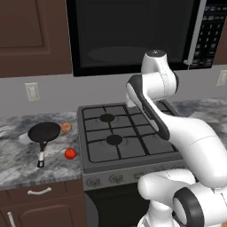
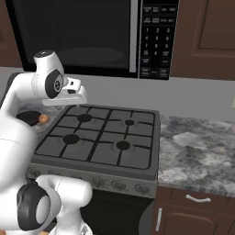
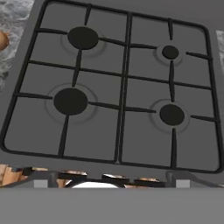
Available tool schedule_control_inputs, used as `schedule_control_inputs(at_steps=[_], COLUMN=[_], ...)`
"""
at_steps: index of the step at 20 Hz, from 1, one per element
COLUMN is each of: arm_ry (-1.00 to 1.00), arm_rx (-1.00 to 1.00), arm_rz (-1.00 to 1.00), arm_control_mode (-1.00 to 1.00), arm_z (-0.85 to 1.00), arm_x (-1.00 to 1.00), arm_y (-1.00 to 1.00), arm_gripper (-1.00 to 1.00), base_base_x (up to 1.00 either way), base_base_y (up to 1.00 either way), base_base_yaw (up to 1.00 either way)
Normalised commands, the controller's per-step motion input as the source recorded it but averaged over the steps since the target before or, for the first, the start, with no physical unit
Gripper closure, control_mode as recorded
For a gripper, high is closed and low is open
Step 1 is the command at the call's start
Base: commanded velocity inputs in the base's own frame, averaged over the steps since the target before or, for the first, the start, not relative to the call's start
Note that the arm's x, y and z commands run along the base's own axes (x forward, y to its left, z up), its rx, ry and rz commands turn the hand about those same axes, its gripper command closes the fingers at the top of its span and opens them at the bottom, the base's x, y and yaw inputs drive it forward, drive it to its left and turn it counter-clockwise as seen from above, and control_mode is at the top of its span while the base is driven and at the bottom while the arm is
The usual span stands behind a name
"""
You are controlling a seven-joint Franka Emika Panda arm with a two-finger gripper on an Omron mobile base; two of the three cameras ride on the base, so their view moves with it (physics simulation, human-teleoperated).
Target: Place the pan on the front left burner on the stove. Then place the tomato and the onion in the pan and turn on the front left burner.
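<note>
My gripper, jaws wide and empty, hangs above the stove; reaching left for the pan risks knocking the adjacent onion away.

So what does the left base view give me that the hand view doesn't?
Left base view alone: the pan and the tomato on the counter left of the stove, plus the microwave. Hand view alone: a close look down on all four burners, including the front left burner. Shared: the stove grates and the onion.
</note>
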Motion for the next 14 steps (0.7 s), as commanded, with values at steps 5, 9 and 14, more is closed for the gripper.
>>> schedule_control_inputs(at_steps=[5, 9, 14], arm_ry=[0.00, 0.00, 0.00], arm_rx=[0.00, 0.00, 0.00], arm_rz=[0.00, 0.00, 0.00], arm_control_mode=[-1.00, -1.00, -1.00], arm_z=[0.00, 0.00, 0.00], arm_x=[0.00, 0.00, 0.00], arm_y=[0.30, 0.40, 0.45], arm_gripper=[-1.00, -1.00, -1.00], base_base_x=[0.00, 0.00, 0.00], base_base_y=[0.00, 0.00, 0.00], base_base_yaw=[0.00, 0.00, 0.00])
